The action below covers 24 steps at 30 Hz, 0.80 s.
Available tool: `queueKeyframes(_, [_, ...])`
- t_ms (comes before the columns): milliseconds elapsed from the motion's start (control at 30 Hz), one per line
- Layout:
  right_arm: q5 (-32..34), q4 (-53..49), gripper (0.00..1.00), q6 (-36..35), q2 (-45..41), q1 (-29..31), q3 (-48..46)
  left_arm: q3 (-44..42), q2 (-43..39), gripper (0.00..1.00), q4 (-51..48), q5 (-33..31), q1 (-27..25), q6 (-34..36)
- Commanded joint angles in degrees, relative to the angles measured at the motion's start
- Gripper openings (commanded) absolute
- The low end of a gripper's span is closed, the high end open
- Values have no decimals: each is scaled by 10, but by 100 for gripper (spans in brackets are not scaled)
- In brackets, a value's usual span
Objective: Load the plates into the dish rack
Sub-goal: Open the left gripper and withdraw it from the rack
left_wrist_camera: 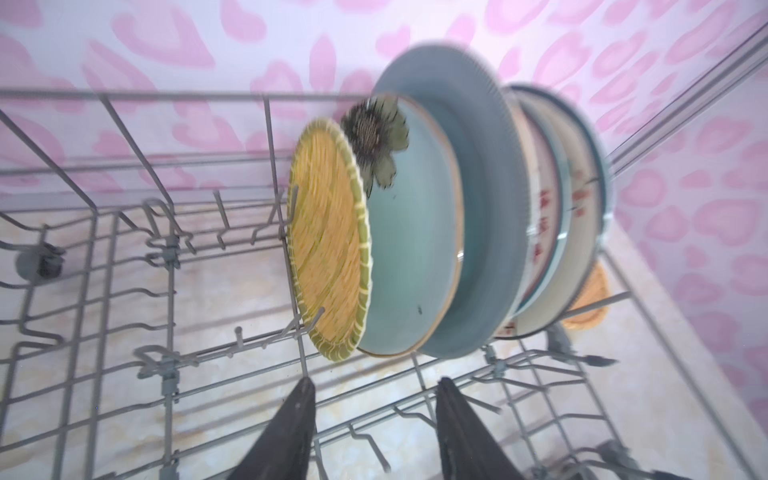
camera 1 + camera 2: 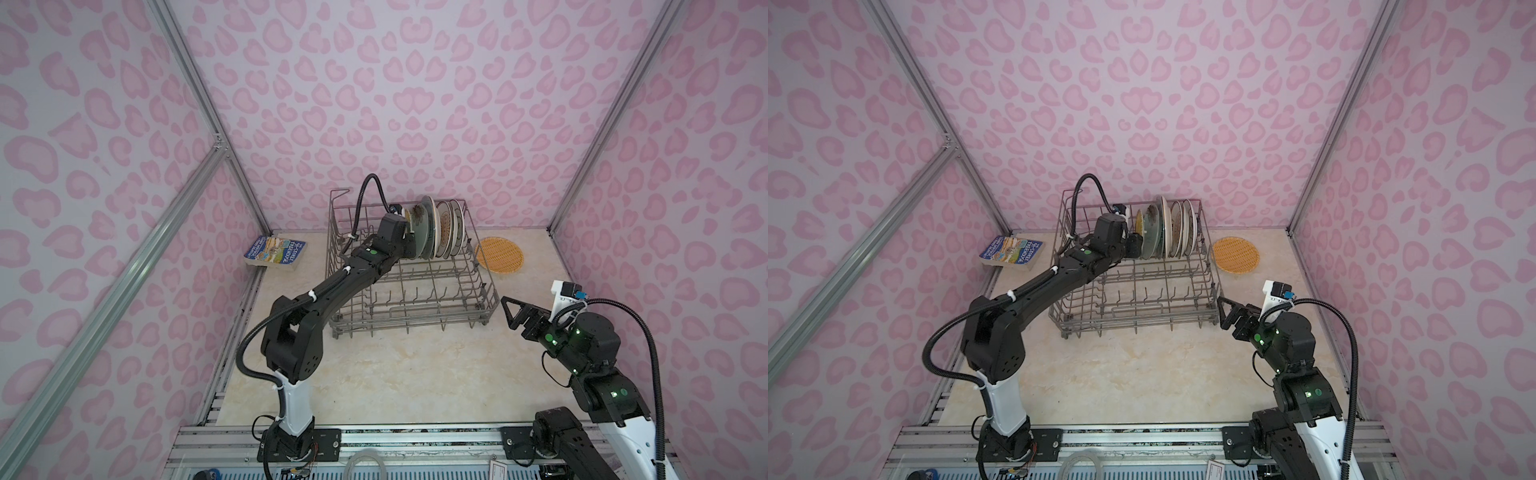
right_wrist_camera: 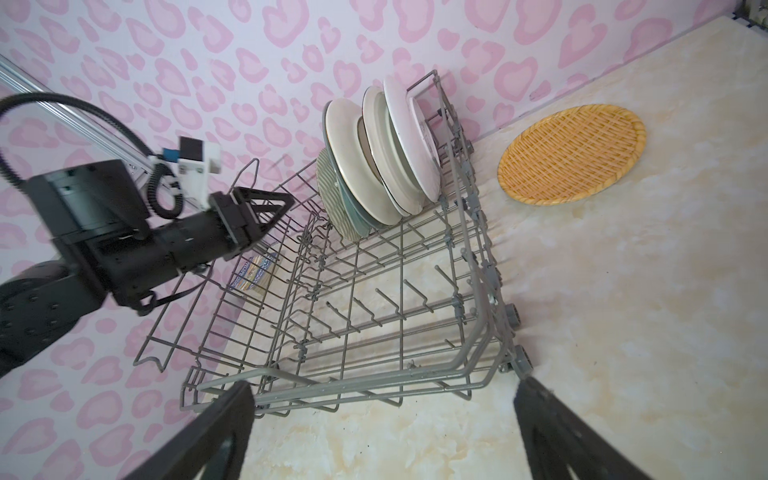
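Dish rack [image 2: 374, 323] sits mid-table toward the back wall. Plates stand on edge btw. the tines in the rack's far-right part, packed close in one row. L wrist cam, nearest first: yellow woven plate [image 1: 328, 249], upright in the tines. Pale blue-green plate [image 1: 415, 257] w/ dark flower print is just behind, partly covered by it. Grey-blue plate [image 1: 486, 208] comes next. Behind that are whitish plates [image 1: 544, 232] w/ red marks; count unclear (blur). Orange woven plate [image 2: 499, 254] lies flat on the table outside the rack, just beside its far-right corner, not loaded. L gripper [image 1: 376, 382] reaches into the rack w/ jaws apart and nothing btw. them. Its tips are short of the yellow plate's lower rim, no contact seen. R gripper [image 3: 382, 390] hovers near the rack's near-right corner, jaws spread wide, empty. It doesn't touch the rack. Blue paperback [image 2: 275, 252] lies on the table left of the rack, apart from it.
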Motion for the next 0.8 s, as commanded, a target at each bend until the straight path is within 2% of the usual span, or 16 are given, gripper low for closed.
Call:
queueKeyframes(0, [-1,-7,97,0,-2,0,5,-20,-161,51,16,6,-1,-2])
queueKeyframes(300, [6,-15,97,-3,16,0,24,-122,-285,55,17,9,-1,1])
queueKeyframes(500, [11,-2,97,-4,69,0,52,-223,-412,63,7,7,-1,8])
queueKeyframes(600, [8,18,97,0,105,0,60,-269,-474,74,-3,16,-1,24])
queueKeyframes(700, [7,40,97,4,151,0,69,-314,-534,98,-12,44,-1,48])
queueKeyframes(767, [11,50,97,11,186,-7,79,-344,-567,97,-22,76,-1,61])
